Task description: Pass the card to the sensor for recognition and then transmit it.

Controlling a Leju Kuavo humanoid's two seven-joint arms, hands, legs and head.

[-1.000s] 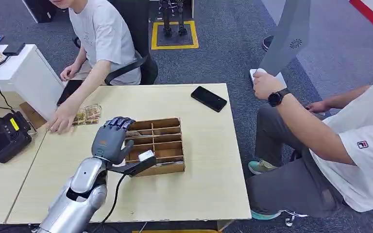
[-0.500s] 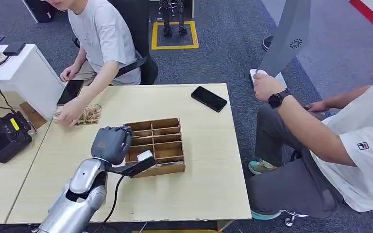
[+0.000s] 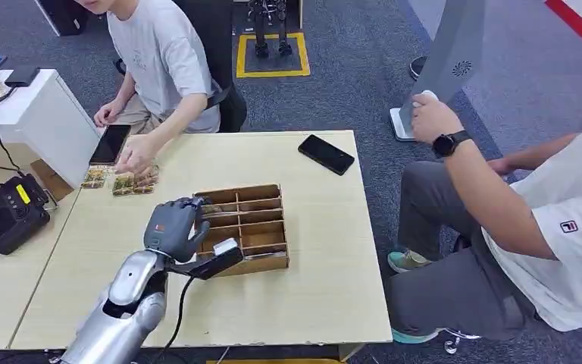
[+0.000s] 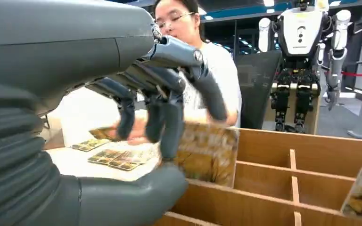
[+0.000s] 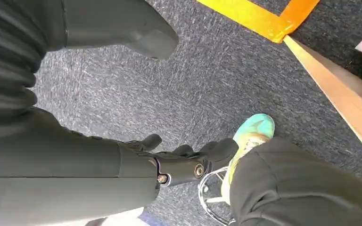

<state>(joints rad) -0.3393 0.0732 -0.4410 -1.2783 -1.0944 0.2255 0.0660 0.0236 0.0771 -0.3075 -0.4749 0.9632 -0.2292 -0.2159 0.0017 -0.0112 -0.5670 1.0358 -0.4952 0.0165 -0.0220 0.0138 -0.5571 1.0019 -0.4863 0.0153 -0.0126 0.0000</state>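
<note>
The left hand (image 3: 173,226) sits at the nine o'clock edge of the wooden divided tray (image 3: 269,262) at the middle of the table (image 3: 326,296), its dark fingers (image 4: 169,113) curled down around the top of a card (image 4: 208,151) that stands upright in the tray's compartment nearest that edge; in the left wrist view the fingertips overlap the card's front face and the thumb lies low beside it, but whether the card is truly pinched cannot be told. The right hand (image 5: 181,162) hangs beside the table over the carpet, fingers loosely bent and holding nothing. The chief risk, as I judge it, is a weak pinch: fingers that only brush the card would slip off on the lift, or the card could catch on a divider and tip the light tray. More cards (image 3: 121,182) lie at about ten o'clock under the hand of a seated person (image 3: 159,53), near enough to the robot's reach for a clash. A black device (image 3: 7,214) at nine o'clock may be the sensor; its yellow label is too small to read. A black phone (image 3: 326,154) lies at one o'clock. The second person's white shirt (image 3: 568,227) bears a small red and blue "FILA" badge
</note>
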